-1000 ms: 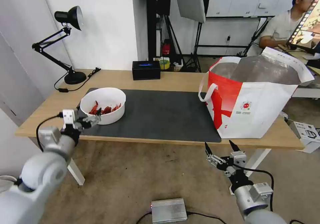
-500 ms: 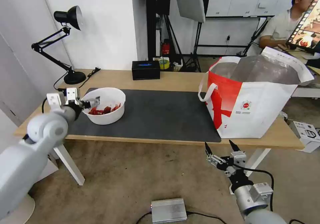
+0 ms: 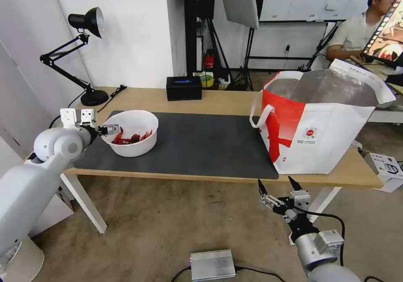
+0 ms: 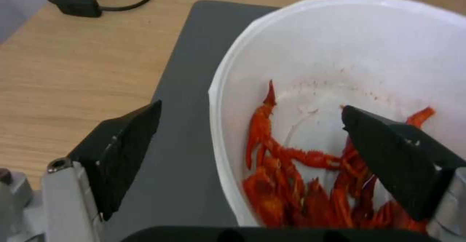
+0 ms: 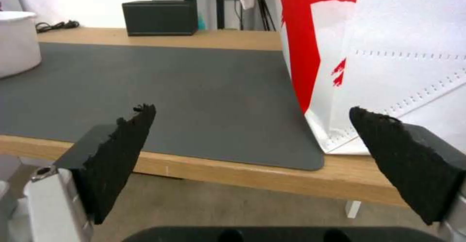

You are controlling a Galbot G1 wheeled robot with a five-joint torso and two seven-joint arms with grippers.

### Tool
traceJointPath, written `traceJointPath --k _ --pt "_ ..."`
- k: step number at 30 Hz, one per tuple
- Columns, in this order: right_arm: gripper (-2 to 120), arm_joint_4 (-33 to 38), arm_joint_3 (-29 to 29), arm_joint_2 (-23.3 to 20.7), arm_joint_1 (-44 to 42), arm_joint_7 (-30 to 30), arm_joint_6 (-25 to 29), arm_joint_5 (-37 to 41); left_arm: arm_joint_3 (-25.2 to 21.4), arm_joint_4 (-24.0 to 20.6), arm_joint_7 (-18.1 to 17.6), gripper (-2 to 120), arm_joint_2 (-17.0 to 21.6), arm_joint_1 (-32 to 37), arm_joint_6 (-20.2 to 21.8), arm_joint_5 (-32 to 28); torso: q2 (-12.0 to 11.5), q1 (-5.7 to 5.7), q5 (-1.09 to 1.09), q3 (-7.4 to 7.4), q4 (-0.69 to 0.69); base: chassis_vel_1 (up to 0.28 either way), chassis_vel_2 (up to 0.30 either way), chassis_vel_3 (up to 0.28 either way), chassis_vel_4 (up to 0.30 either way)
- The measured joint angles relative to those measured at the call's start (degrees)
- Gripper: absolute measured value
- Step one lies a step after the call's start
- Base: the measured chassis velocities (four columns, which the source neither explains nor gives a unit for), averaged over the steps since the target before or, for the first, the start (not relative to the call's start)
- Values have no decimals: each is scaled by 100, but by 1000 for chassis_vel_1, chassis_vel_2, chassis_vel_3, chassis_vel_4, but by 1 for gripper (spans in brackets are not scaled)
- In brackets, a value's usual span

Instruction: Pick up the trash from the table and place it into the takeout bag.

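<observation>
Here the left gripper has its jaws wide apart astride the bowl rim, gripping nothing.

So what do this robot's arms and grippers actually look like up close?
Both arms are smooth, rounded light-grey tubes with ball-like joints. A black cable loops along each wrist. The left gripper sits on a white-and-silver metal block; the right gripper has two black, pointed, wedge-shaped fingers with rough textured pads, bolted to silver brackets.
</observation>
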Motion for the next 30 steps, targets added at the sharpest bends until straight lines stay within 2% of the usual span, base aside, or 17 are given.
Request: traceJointPath --k 7,24,30 --pt "100 0 0 0 0 0 0 0 108 237 -270 100 2 -140 6 -390 0 -1 0 0 0 0 0 0 0" --pt "100 0 0 0 0 0 -1 0 6 269 -167 100 -9 108 -16 -462 0 -1 0 0 0 0 0 0 0" --pt "100 1 0 -1 0 0 -1 0 31 267 -161 85 -5 127 -19 -466 0 -1 0 -1 0 0 0 0 0"
